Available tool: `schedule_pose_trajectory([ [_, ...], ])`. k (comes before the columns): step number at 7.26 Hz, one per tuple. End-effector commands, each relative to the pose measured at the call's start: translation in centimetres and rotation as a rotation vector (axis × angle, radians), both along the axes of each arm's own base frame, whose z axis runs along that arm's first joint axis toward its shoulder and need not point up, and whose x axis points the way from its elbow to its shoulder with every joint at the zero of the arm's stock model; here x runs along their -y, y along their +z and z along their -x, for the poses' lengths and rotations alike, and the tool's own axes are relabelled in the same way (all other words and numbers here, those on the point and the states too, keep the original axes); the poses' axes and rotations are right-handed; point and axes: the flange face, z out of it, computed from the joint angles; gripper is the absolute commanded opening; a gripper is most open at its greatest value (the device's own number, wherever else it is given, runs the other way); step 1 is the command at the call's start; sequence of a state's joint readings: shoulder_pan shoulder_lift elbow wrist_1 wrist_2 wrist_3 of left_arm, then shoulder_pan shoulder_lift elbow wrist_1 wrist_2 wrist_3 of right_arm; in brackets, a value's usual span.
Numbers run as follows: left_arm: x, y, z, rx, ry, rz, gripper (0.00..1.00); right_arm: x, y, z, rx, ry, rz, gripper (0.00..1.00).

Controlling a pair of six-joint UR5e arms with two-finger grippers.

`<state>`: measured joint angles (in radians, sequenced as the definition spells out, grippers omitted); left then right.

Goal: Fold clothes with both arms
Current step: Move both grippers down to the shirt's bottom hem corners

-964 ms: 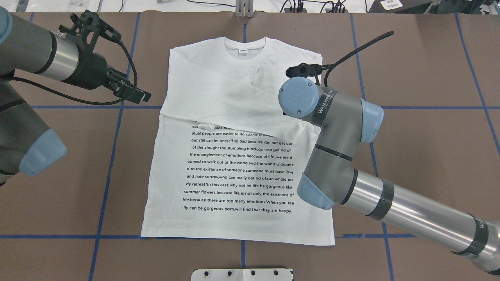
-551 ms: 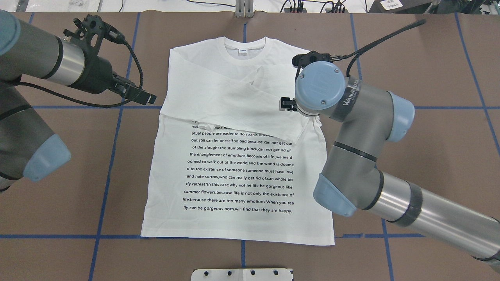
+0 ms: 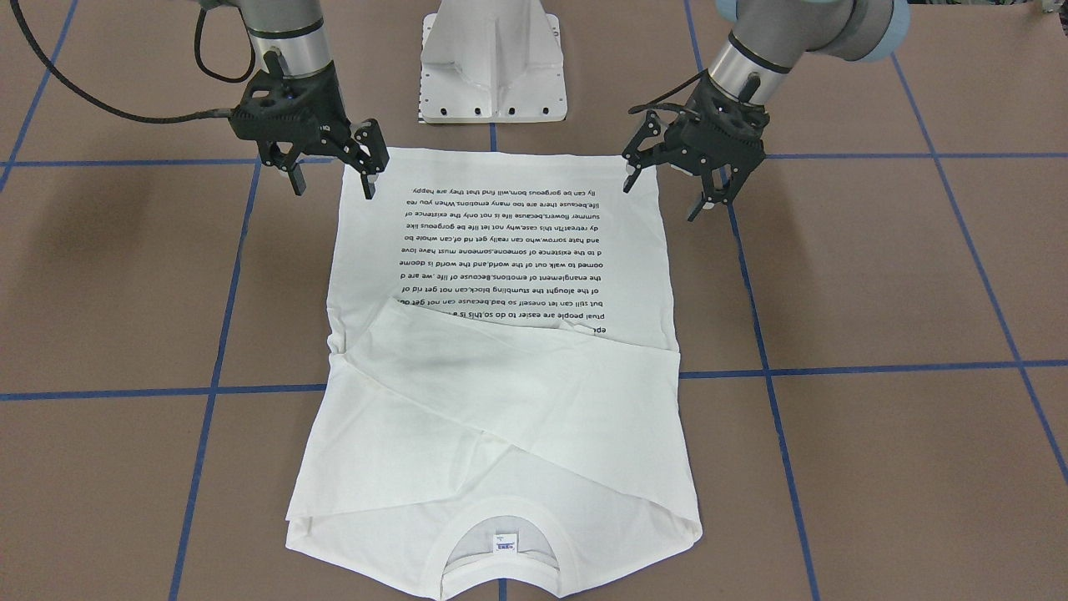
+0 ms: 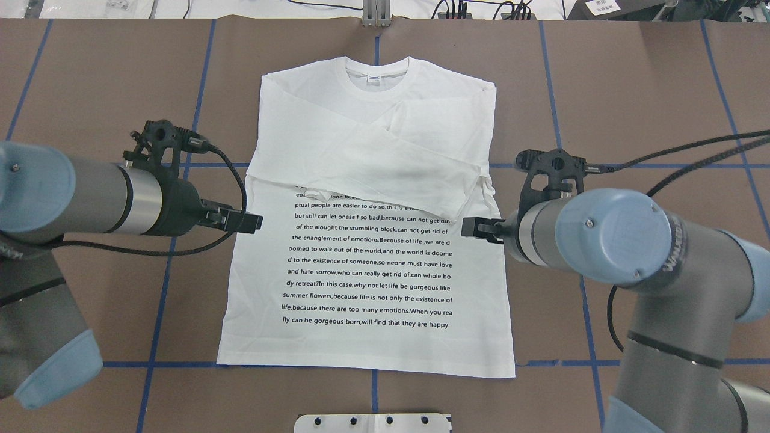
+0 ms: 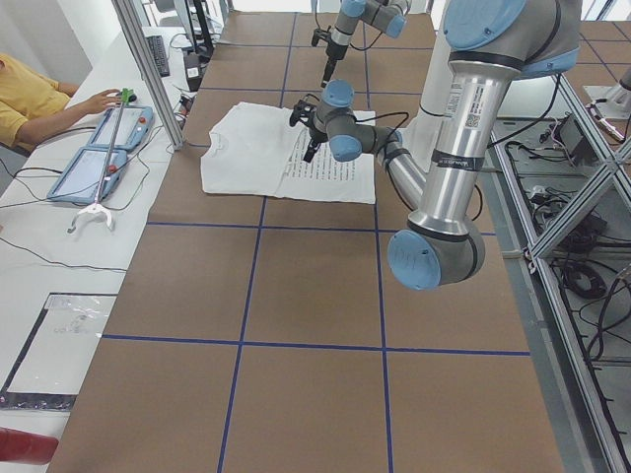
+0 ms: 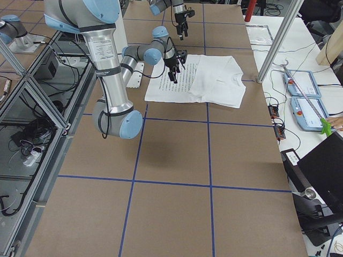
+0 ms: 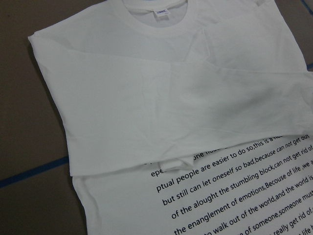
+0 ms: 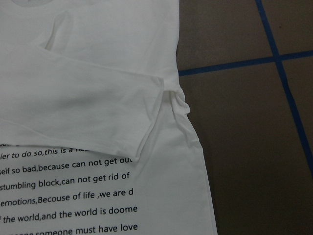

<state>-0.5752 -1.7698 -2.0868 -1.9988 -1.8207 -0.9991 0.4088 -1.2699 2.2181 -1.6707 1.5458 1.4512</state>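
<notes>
White shirt flat; sleeves crossed over chest, blk text showing

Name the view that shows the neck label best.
Left wrist: the label is nearest and largest there. Front-facing and overhead show it whole but small; in the side views it is too small to tell; right wrist misses it.
</notes>
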Motion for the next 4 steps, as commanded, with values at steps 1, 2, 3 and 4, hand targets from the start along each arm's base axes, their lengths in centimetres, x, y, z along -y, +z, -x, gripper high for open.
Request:
schedule_pose_trajectory([
  [1, -6.6, 2.4, -2.3, 0.014, -0.061, 0.120, 1.00, -8.0, 2.1, 1.6, 0.012, 0.042, 0.000, 1.00],
  [2, -9.2, 4.0, -3.8, 0.035, -0.084, 0.167, 1.00, -9.8, 4.1, 1.7, 0.036, 0.045, -0.023, 1.00],
  [3, -12.0, 6.2, -4.9, 0.070, -0.100, 0.208, 1.00, -10.8, 7.2, 0.6, 0.052, 0.035, -0.038, 1.00],
  [4, -14.1, 7.0, -6.4, 0.078, -0.102, 0.238, 1.00, -10.9, 8.7, -0.3, 0.055, 0.034, -0.042, 1.00],
])
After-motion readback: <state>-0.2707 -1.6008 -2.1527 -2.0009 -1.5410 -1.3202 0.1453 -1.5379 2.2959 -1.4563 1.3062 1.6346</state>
